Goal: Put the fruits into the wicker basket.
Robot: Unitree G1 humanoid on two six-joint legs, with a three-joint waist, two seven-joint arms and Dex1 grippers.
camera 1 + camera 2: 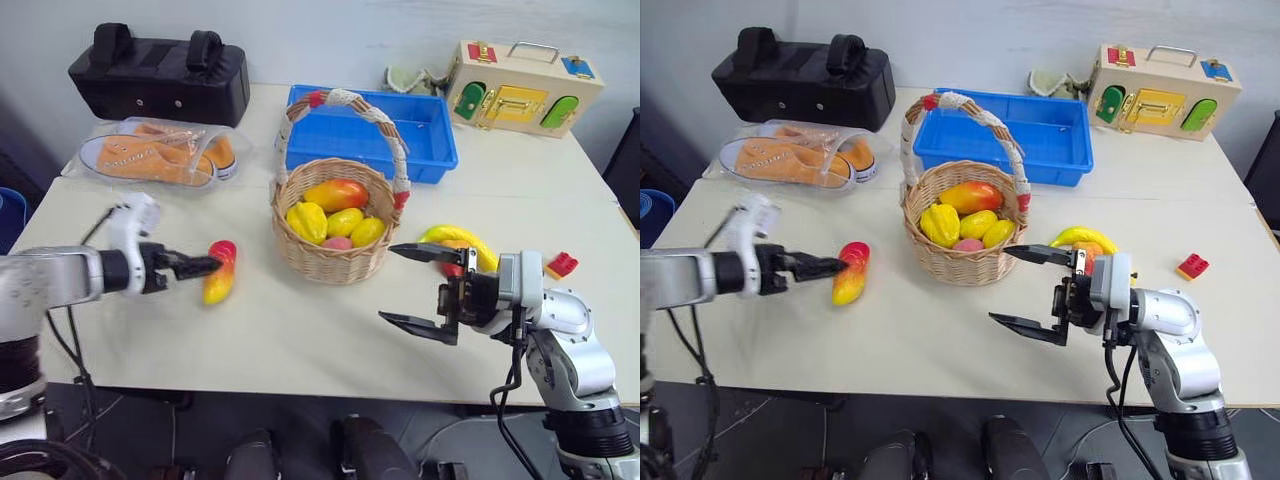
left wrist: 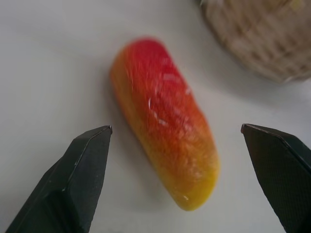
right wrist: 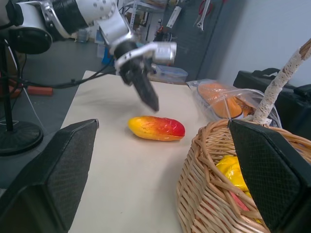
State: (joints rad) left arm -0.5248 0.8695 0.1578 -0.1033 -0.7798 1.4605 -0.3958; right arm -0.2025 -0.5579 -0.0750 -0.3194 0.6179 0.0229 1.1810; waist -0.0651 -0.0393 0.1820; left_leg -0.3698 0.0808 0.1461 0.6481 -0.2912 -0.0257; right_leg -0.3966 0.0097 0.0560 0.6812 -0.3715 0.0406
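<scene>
- The right hand (image 1: 418, 292) is held spread wide and empty above the worktop (image 1: 300, 340), just in front of the banana (image 1: 455, 238).
- The left hand (image 2: 177, 160) is poised with fingers apart, the mango (image 1: 219, 271) lying between them, ungrasped.
- The wicker basket (image 1: 335, 262) is seen beyond, holding several fruits.
</scene>
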